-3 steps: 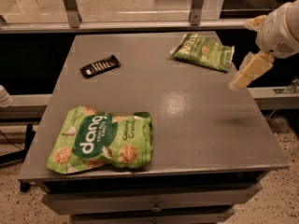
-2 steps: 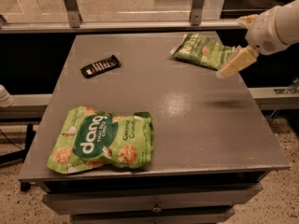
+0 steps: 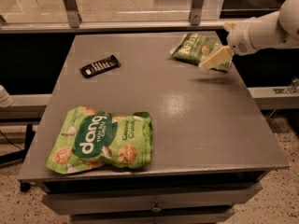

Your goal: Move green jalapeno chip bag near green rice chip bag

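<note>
The green jalapeno chip bag (image 3: 195, 49), small and dark green with white lettering, lies at the far right corner of the grey table (image 3: 187, 120). The green rice chip bag (image 3: 100, 140), large and lime green with a "dang" oval, lies flat at the near left of the table. My gripper (image 3: 214, 59) reaches in from the right on a white arm and hangs just over the right end of the jalapeno bag, covering part of it.
A black flat bar-shaped object (image 3: 99, 66) lies at the far left of the table. A metal railing (image 3: 140, 24) runs behind the table. The table's right edge is just below the arm.
My gripper has moved left and away from me, from beside the table's right edge to over the right end of the jalapeno bag. Both bags have stayed still.
</note>
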{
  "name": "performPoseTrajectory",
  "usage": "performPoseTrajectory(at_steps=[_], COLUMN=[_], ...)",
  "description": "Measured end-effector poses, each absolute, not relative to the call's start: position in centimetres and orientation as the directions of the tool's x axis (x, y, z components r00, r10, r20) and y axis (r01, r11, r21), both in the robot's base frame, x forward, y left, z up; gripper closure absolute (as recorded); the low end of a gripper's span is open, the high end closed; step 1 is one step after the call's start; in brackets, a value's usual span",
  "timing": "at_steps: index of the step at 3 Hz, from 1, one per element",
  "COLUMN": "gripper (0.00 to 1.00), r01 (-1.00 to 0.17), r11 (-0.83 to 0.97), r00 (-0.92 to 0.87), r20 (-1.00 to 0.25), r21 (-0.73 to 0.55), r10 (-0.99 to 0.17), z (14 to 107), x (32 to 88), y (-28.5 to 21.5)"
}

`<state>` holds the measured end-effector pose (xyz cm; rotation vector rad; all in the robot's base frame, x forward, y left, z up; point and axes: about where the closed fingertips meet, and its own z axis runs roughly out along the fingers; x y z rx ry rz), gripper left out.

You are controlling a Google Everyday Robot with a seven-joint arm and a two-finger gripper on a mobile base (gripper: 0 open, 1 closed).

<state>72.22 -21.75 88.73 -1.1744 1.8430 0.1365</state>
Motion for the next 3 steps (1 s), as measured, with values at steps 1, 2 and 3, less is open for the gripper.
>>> performPoseTrajectory(at_steps=[1,2,3], gripper=[0.0,0.0,0.19], r01=[-0.749,-0.741,-0.739], r11=[0.583,0.612,0.633], r00=[-0.161,-0.198,-0.231], r20=[-0.767,-0.782,-0.794], r21=[-0.315,-0.275,-0.232], r10=[-0.621,-0.591,-0.562], z=[86.7,85.1,83.7], x=[75.0,76.4,76.8], y=[-22.1,-22.0,-21.9])
